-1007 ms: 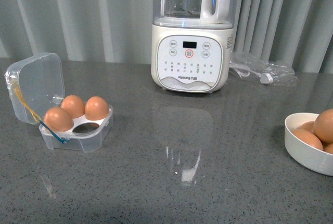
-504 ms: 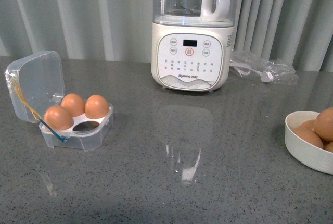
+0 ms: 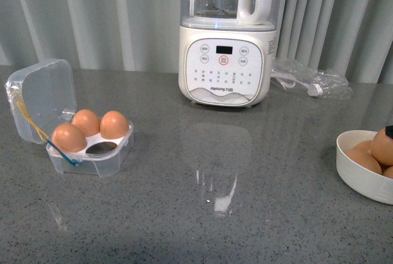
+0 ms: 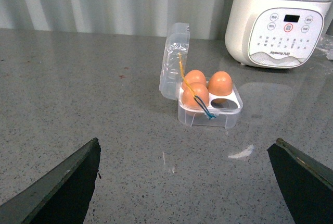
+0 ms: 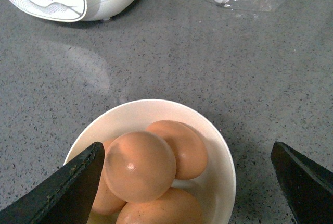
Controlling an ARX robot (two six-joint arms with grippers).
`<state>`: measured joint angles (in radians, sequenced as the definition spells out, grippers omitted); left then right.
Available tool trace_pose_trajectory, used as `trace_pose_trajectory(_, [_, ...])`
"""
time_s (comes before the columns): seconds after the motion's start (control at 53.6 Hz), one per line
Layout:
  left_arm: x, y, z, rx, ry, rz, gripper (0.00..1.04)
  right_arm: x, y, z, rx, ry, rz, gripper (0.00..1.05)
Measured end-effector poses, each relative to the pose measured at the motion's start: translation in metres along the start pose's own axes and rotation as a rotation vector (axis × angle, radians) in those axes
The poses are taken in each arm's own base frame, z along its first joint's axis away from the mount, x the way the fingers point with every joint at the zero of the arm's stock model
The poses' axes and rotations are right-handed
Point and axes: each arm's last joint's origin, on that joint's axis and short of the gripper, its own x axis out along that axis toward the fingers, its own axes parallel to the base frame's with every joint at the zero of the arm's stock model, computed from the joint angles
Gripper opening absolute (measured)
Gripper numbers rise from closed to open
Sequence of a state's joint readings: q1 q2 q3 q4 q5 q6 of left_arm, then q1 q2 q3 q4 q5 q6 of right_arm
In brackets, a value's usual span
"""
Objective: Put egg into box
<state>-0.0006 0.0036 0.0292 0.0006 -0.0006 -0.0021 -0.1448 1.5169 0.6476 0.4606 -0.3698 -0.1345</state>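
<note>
Right gripper (image 5: 187, 146) is hanging over the white bowl (image 5: 221, 153), fingers spread wide and holding nothing. One finger is showing just beside the topmost egg (image 5: 140, 165), the other well clear of the bowl's far rim. That egg, judged to be the one to move, is lying in the bowl on top of the other eggs, near the right edge of the surface (image 3: 215, 227).

Left gripper (image 4: 184, 146) is also standing spread and empty, looking toward the box (image 4: 208, 121). The box is sitting on the left side, lid up, three slots filled, and the empty slot (image 3: 103, 148) is facing front.

Risks:
- The egg is resting on rounded neighbours, so an off-centre close is likely to roll it or push it out between the fingers.
- The finger beside the rim is at risk of catching the bowl and tipping or sliding it.
- Too hard a squeeze is likely to crack the shell.
- At the box, a low approach is at risk of knocking the three seated eggs or the upright lid.

Change from half a second ago: in the front view a dark tip is now showing at the right edge, above the bowl's top egg, where none was visible. The blender (image 3: 224, 61) and the box are sitting as they were.
</note>
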Motion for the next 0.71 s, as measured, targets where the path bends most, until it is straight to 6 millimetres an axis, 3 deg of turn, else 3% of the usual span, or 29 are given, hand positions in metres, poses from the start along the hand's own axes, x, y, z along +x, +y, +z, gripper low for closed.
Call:
trace_pose_trajectory(0.28, [0.000, 0.000, 0.000, 0.000, 0.000, 0.000, 0.98, 0.008, 0.002, -0.010, -0.012, 0.037, 0.019, 0.97])
trace_pose_trajectory(0.597, [0.000, 0.000, 0.000, 0.000, 0.000, 0.000, 0.98, 0.011, 0.002, -0.011, -0.021, 0.031, 0.030, 0.50])
trace_pose_trajectory(0.709, [0.000, 0.000, 0.000, 0.000, 0.000, 0.000, 0.98, 0.011, 0.002, -0.011, -0.020, 0.030, 0.032, 0.45])
